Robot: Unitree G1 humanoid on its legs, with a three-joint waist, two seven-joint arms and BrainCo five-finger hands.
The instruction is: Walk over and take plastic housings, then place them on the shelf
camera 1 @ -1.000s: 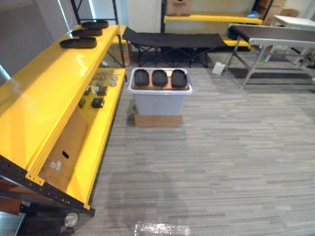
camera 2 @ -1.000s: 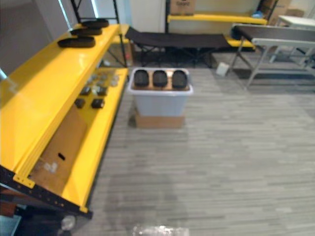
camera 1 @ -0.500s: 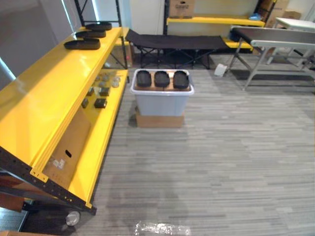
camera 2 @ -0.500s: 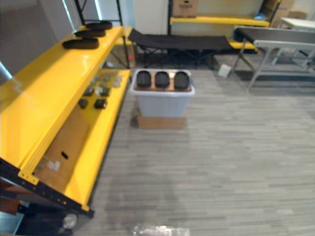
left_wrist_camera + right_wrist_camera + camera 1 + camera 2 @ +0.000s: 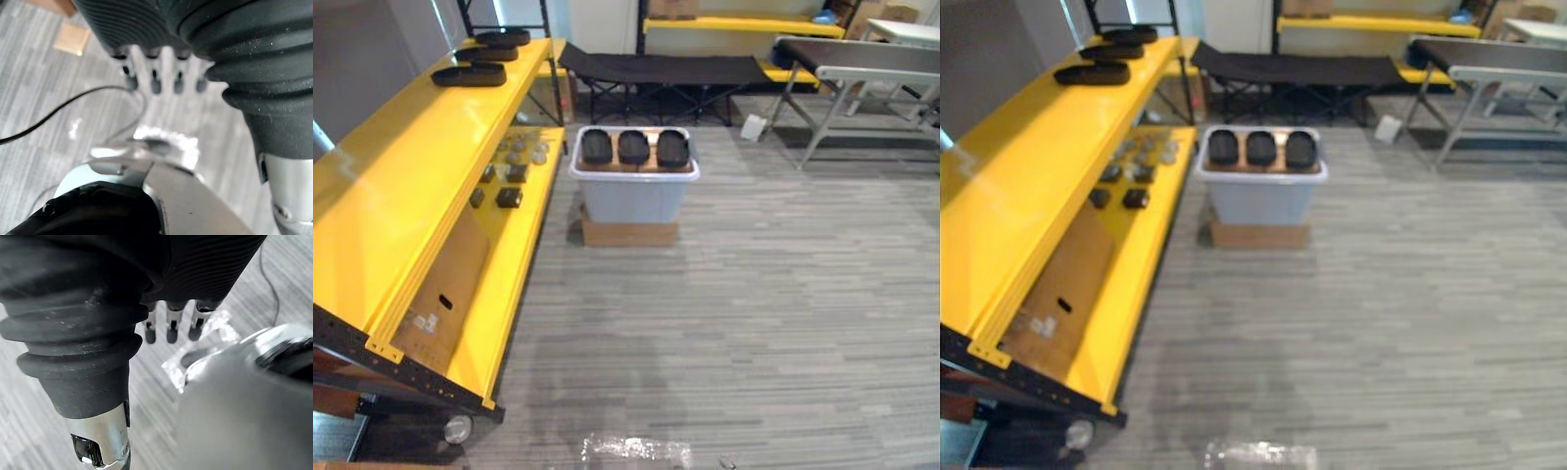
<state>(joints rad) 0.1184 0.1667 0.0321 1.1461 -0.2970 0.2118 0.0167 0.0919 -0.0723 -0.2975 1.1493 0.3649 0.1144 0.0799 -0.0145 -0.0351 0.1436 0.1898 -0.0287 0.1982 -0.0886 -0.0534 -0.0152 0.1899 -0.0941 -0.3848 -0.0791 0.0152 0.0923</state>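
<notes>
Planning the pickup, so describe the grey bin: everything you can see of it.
The bin is a pale grey plastic tub with a lighter rolled rim, upright and tapering slightly downward. It stands on a flat cardboard box on the floor, beside the lower level of the yellow shelf. A brown board covers its top, and three black housings lie on that in a row, side by side.
</notes>
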